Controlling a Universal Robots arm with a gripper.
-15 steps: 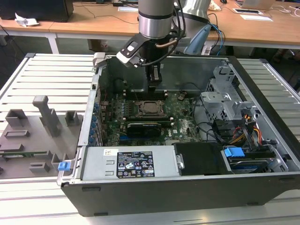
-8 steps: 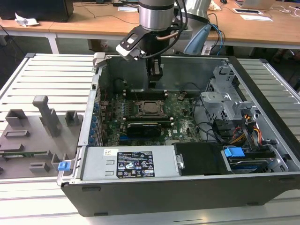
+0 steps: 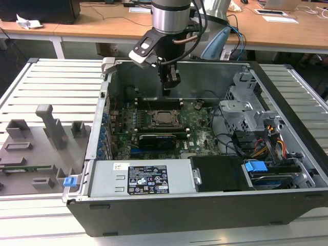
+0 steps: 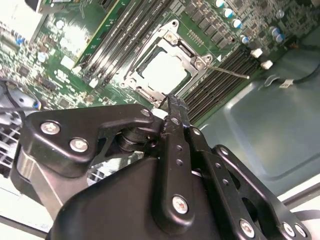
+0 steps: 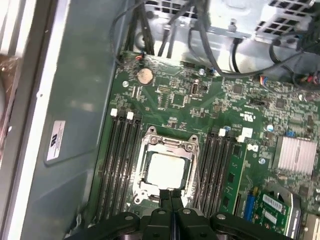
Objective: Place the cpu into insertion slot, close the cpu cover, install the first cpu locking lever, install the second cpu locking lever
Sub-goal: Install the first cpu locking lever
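one gripper (image 3: 167,89) is hanging above the socket inside the open computer case (image 3: 287,110), its two black fingers (image 5: 164,200) pressing together tip to tip and holding nothing. in both wrist views the joined tips (image 4: 169,101) are lining up with one edge of the socket, and in the exterior view they are standing clear above it without touching.

the cpu (image 5: 167,169) is sitting flat in the socket, its pale metal top (image 4: 164,70) facing up. the cpu cover (image 5: 170,146) is lying down over it, so the chip is showing through the cover's square window. in the exterior view the cpu (image 3: 165,118) is appearing as a small pale square in the socket, on the green motherboard (image 3: 200,136).

a thin metal lever rod (image 4: 227,71) is reaching out from one corner of the socket and passing over the neighbouring memory slots (image 4: 220,85); whether it is latched cannot be told. rows of memory slots (image 5: 122,160) are flanking the socket on two opposite sides, just beside it. a long black card (image 3: 156,139) is lying near the socket, on the side facing the grey power supply (image 3: 146,178). a round coin battery (image 5: 145,75) and a finned heatsink (image 5: 295,155) are sitting well apart from the socket. the slatted table (image 3: 51,84) is carrying the case, with grey fixture blocks (image 3: 51,125) standing far from the socket, toward the exterior view's left.
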